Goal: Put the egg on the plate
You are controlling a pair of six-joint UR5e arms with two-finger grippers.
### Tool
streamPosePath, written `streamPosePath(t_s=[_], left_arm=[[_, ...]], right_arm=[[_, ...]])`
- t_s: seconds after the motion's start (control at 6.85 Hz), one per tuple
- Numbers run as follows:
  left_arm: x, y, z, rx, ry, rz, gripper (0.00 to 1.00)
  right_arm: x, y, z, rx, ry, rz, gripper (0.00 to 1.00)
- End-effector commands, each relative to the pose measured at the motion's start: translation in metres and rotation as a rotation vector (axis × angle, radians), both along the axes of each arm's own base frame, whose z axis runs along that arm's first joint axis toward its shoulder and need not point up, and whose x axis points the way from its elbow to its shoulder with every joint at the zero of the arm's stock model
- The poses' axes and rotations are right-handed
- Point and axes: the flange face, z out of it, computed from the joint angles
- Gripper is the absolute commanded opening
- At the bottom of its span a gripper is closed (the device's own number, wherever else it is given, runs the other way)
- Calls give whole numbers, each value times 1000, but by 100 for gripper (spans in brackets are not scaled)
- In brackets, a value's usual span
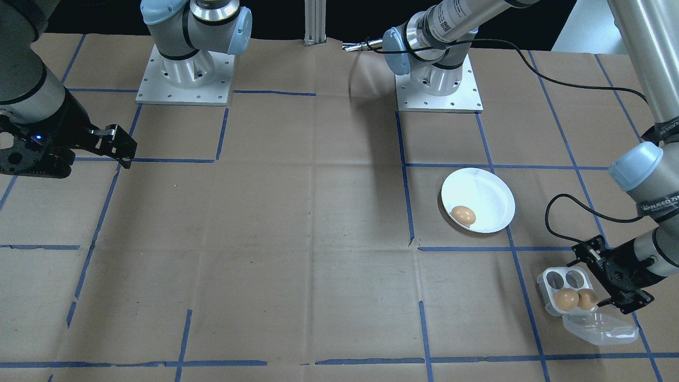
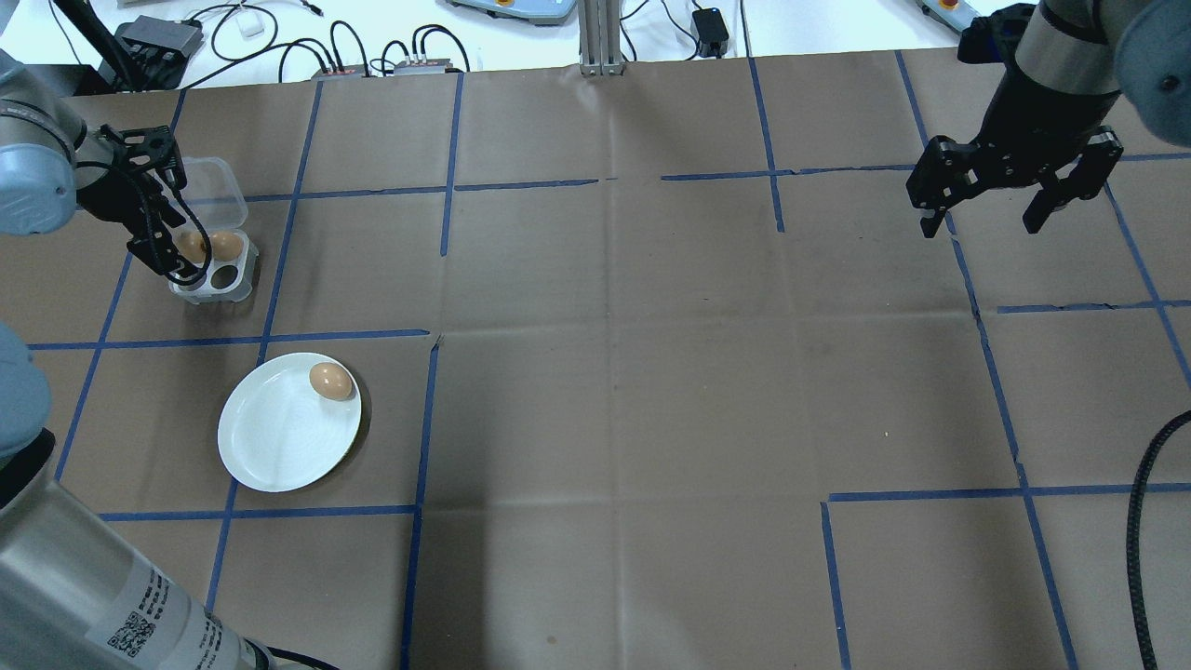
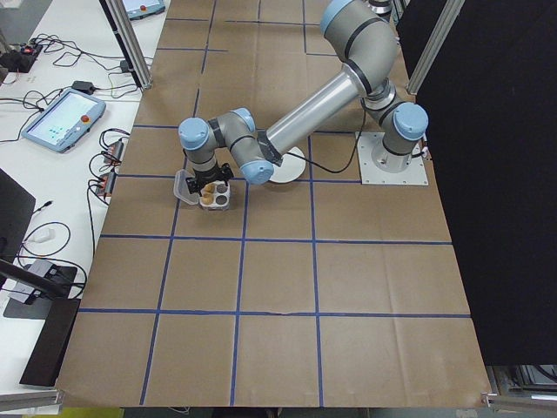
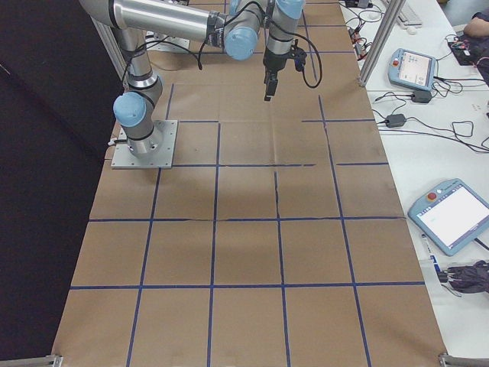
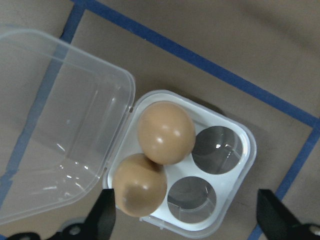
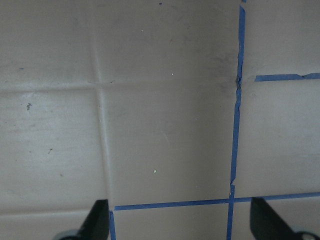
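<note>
Creased brown paper (image 2: pixel 651 372); smooth oval egg (image 2: pixel 330 381) on round white plate (image 2: pixel 270 447).

Bare table (image 2: pixel 651 372) between carton (image 2: pixel 212 265) and plate (image 2: pixel 279 447)

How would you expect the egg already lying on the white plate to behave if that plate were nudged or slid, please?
The egg lies on its side near the rim of the plate, nothing bracing it, so it would probably roll. The plate looks smooth and shallow, so its rim may not stop the egg. It looks like a shelled egg, likely fragile, so a fall could crack it.
</note>
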Motion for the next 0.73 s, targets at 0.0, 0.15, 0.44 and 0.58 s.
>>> streamPosePath(t_s=[0.0, 0.15, 0.44, 0.58], left_arm=[[2, -2, -9, 6, 7, -49, 99], [4, -6, -11, 6, 5, -50, 99], [5, -7, -13, 5, 9, -46, 100], [5, -7, -12, 5, 3, -53, 99]], right_arm=[[0, 0, 0, 0, 0, 0, 100], [0, 0, 0, 0, 1, 0, 100], [0, 0, 0, 0, 0, 0, 100], [0, 0, 0, 0, 1, 0, 100]])
